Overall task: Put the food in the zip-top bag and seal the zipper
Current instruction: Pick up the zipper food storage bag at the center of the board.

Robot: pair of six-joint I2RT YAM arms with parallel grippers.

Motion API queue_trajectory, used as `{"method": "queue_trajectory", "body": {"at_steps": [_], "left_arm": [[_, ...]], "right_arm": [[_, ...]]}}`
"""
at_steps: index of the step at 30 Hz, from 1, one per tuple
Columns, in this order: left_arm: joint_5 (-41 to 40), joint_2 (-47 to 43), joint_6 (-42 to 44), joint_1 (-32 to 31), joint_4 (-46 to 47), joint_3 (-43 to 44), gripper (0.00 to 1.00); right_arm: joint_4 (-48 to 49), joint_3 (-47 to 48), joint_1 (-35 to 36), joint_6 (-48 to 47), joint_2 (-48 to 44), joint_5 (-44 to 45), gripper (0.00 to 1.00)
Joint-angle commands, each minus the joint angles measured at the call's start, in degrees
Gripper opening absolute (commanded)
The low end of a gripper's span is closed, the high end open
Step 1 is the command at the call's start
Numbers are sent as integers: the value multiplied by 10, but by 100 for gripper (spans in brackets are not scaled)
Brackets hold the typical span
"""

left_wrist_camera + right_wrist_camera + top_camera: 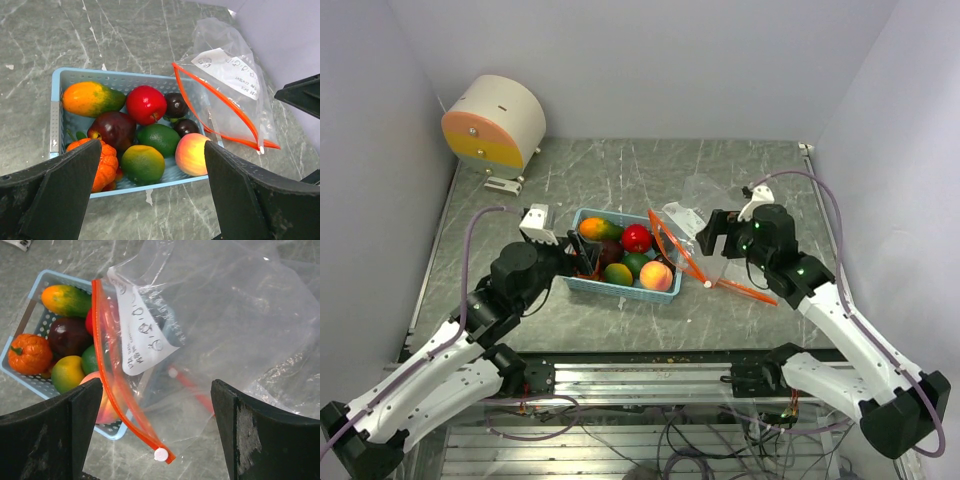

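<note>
The food lies in a light blue basket [620,291] at mid-table: a red apple [145,104], a peach [192,154], a green piece [159,138], a yellow-green piece [142,163], a dark purple piece [116,129] and an orange piece [105,165]. The clear zip-top bag [705,212] lies right of the basket, its orange zipper [107,365] open and draped over the basket's right end. My left gripper [586,262] is open over the basket's near left part. My right gripper [716,240] is open above the bag [240,315], holding nothing.
A cream drum with a pink and yellow face [495,122] stands at the back left. White walls close in the table on three sides. A metal rail [650,372] runs along the near edge between the arm bases.
</note>
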Motion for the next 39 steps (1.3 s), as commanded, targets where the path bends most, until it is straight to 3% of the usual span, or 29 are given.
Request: {"method": "queue_trajectory", "body": {"at_steps": [1,7,11,18,29,32,35,39], "left_arm": [[9,6,-13,3,44,-11,95],[7,20,-18,3,61,-28,95],[6,20,-20,3,62,-34,95],[1,3,-23,3,57,-45,95],[4,-2,-32,3,68,-62,95],[9,-2,-36,3,71,-63,95],[13,-5,-38,3,72,-64,95],[15,-11,-41,3,76,-68,95]], "right_arm": [[6,12,52,-20,15,49,89],[-38,53,227,-22,80,240,88],[-85,72,293,2,129,372,89],[-98,81,313,51,181,488,89],[-43,52,313,56,247,545,78],[-38,46,312,69,260,579,69],[-33,45,310,80,258,593,50],[-29,48,309,88,235,588,17]]}}
